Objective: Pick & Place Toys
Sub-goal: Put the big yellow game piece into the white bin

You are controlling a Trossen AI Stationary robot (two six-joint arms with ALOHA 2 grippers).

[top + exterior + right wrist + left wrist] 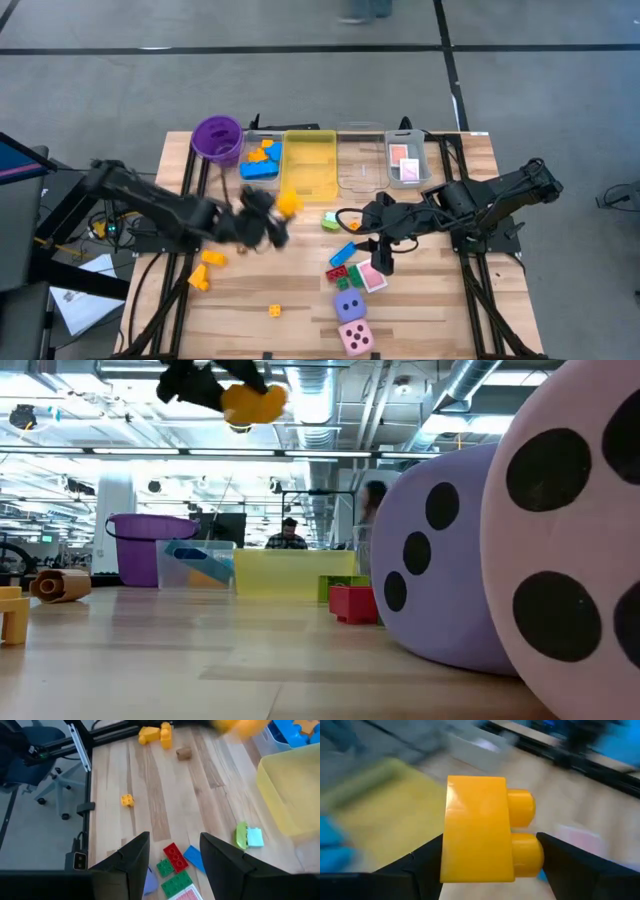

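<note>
Carrying a yellow brick [480, 830] in the left tool [272, 212], pinched from its flat base to its stud side with the two studs pointing at the right-hand finger. Held well clear of the bench [300, 320], high in the low view, just beside the near edge of the yellow tray [309, 165] and not yet over it. Lying off to the left of where the left tool points, toward the far side of the bench: the tray, long axis running away from the near edge. Next to it, toward the purple cup [217, 138], a clear tray [262, 160] already holding blue and orange bricks. Judged from this: a short move to the left and a drop into one of these two trays, which one not possible to tell yet.

Hanging with a narrow gap and nothing in it: the right tool [383, 255], over the cluster of red, green and blue bricks [175, 862] and a pink-backed card [374, 277], with the purple die [349, 306] and pink die [356, 338] nearer the front edge. Closer to that cluster than the left tool by far, so likely next for it.
</note>
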